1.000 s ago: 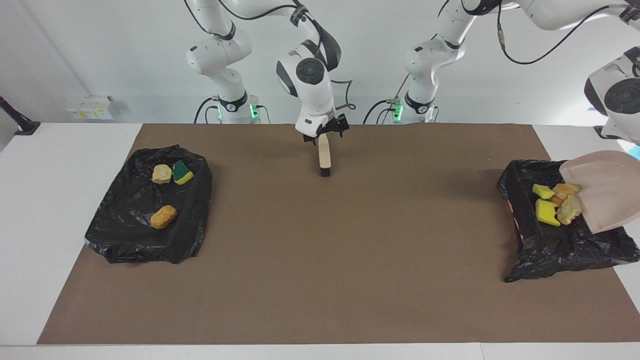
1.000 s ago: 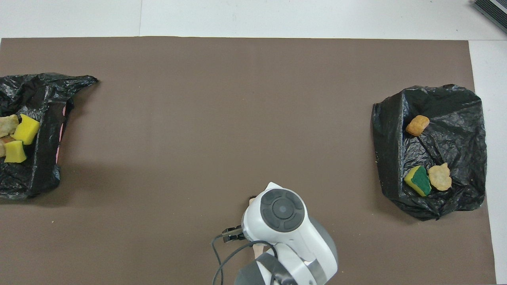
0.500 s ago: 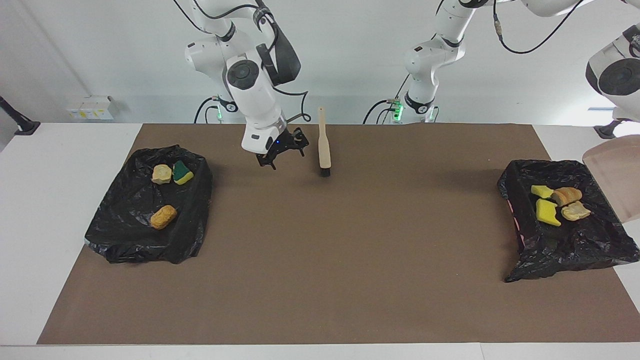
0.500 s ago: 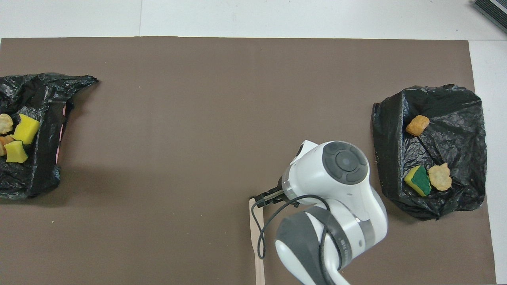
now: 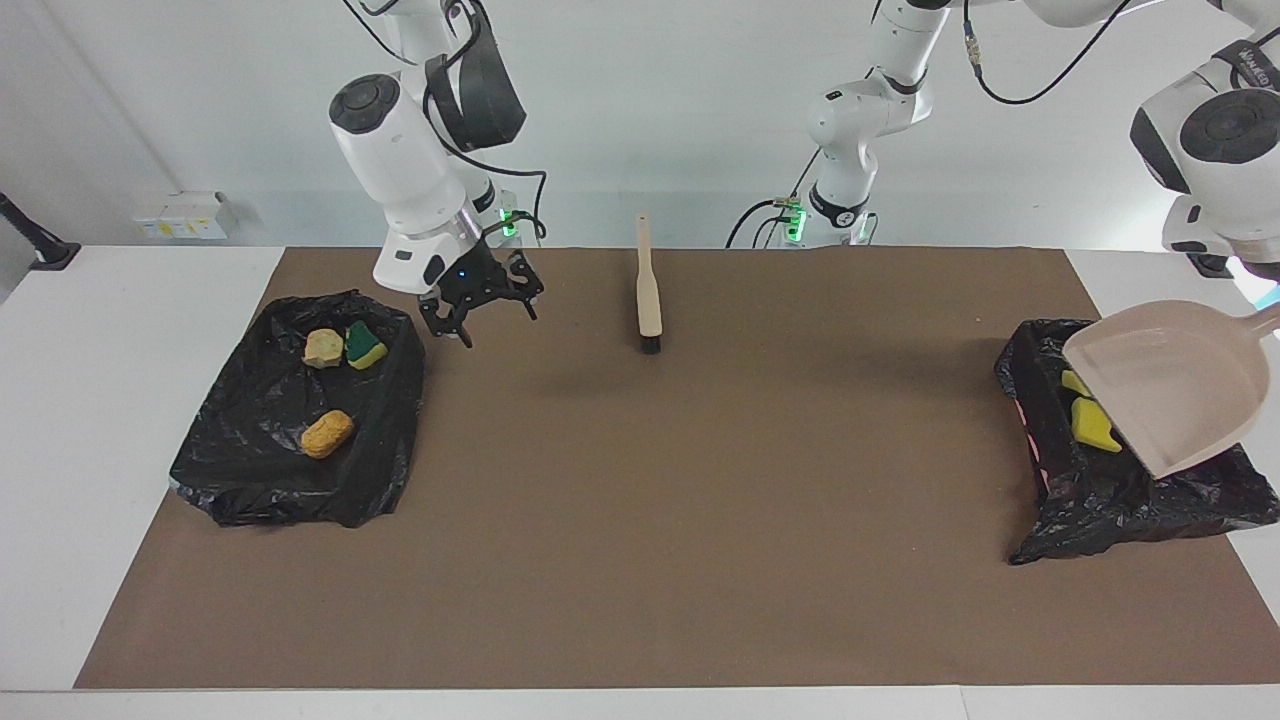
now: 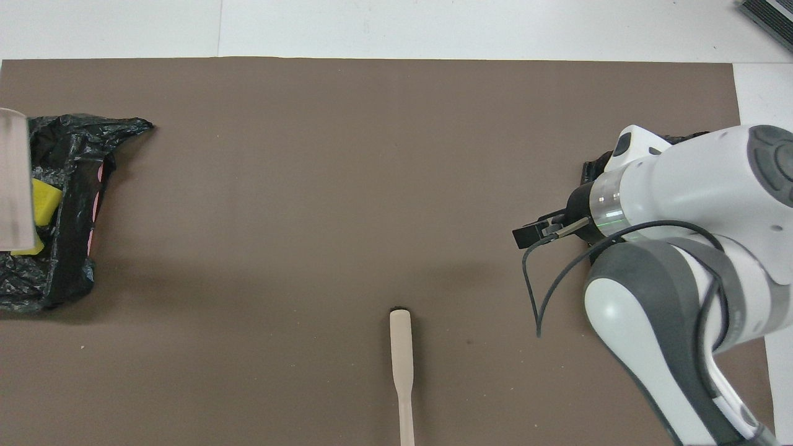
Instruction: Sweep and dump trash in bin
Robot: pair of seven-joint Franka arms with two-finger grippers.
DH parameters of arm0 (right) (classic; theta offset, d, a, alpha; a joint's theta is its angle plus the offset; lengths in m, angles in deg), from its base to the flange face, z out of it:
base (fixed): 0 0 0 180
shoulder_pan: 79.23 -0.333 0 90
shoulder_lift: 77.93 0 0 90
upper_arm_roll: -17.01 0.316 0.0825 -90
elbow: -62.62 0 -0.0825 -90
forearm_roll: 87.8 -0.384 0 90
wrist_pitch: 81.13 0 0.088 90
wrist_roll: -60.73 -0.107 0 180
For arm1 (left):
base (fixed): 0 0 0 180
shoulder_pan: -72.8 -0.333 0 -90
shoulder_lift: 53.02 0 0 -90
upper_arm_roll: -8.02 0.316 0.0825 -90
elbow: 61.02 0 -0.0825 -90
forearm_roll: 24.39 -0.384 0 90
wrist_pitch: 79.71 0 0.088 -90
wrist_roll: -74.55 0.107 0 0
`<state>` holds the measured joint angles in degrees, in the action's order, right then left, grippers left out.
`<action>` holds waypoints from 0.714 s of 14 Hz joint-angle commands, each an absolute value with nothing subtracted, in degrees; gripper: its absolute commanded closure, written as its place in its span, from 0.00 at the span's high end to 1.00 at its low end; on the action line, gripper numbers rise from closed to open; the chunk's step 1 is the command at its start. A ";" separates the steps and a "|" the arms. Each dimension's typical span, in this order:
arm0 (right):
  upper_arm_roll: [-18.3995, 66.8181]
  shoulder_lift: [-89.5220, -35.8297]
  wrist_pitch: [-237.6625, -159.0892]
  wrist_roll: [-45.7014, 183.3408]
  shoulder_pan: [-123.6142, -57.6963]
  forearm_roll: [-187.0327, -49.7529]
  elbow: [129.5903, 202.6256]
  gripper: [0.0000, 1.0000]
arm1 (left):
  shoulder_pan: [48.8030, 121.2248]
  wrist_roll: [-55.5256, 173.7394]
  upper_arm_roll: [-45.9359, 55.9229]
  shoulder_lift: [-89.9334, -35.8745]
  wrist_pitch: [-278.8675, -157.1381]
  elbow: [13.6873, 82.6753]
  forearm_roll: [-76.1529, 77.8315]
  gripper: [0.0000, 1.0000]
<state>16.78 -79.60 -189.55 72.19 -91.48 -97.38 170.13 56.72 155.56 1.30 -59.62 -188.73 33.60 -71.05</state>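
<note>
Two sponges (image 5: 1095,425) peek past dustpan (image 5: 1170,385); left hand off-frame, gripping it; right hand (image 5: 490,318) spread, empty

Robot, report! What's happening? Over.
Right gripper open beside one bin. Left gripper shut on dustpan over other bin. Trash in both bins. Brush lies apart.

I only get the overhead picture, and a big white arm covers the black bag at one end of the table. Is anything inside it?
Observer: Yes. Three bits lie in that bin: a tan lump, a green-faced sponge and an orange lump.
Operator: And the pale slab at the picture's edge?
Observer: That is a beige dustpan, tilted in the air over the other bin.
Operator: Is the white arm's tool gripping anything?
Observer: No. The right tool hangs open and empty over the mat, beside the bin's edge.
</note>
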 commanded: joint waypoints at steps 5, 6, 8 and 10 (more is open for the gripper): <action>16.22 -81.71 -181.50 70.23 -81.18 -95.28 163.61 1.00 | 63.81 145.34 1.78 -57.50 -177.90 35.75 -51.55 0.00; 16.04 -82.06 -181.50 68.92 -80.03 -94.06 163.17 1.00 | 65.66 140.69 1.69 -57.50 -176.23 35.92 -49.98 0.00; 15.95 -82.50 -181.50 67.07 -79.41 -88.45 161.59 1.00 | 68.13 131.20 1.78 -57.41 -174.55 36.54 -44.63 0.00; 16.13 -83.63 -181.24 66.36 -79.49 -83.51 160.88 1.00 | 72.24 122.14 1.69 -57.41 -172.79 36.80 -41.71 0.00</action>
<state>15.39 -82.33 -182.61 68.74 -79.58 -87.33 161.88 68.81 129.31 0.75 -59.41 -174.05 34.69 -44.21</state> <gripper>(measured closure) 0.000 0.683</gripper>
